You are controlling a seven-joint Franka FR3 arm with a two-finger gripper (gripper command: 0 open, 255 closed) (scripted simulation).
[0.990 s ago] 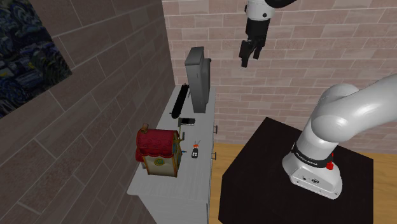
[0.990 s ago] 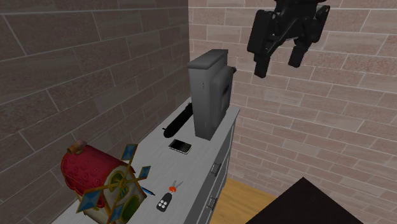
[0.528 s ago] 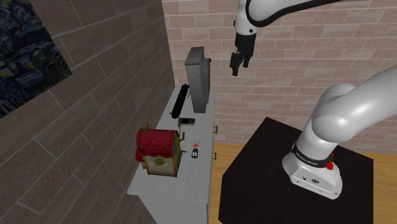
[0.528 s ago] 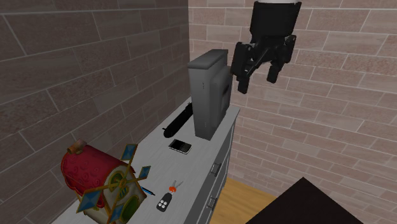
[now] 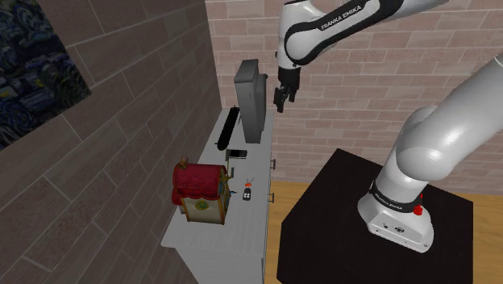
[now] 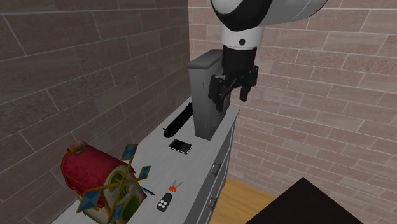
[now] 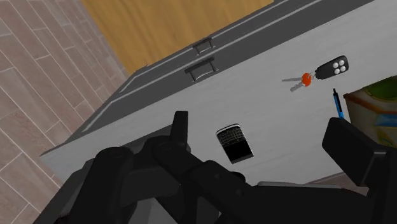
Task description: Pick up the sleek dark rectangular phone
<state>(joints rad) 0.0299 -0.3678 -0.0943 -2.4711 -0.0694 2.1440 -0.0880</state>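
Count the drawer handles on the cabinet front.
2. The upper handle sits just below the cabinet top; the lower handle is on the drawer beneath it. Others may be hidden farther down.

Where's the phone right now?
In the second exterior view, the phone lies flat on the cabinet top, just in front of the tall grey box and right of the black cylinder.

The phone (image 5: 236, 153) is lying on the cabinet top (image 5: 242, 228) between the upright tower (image 5: 250, 101) and the key fob (image 5: 247, 194), with the toy house (image 5: 199, 192) sitting beside the key fob.
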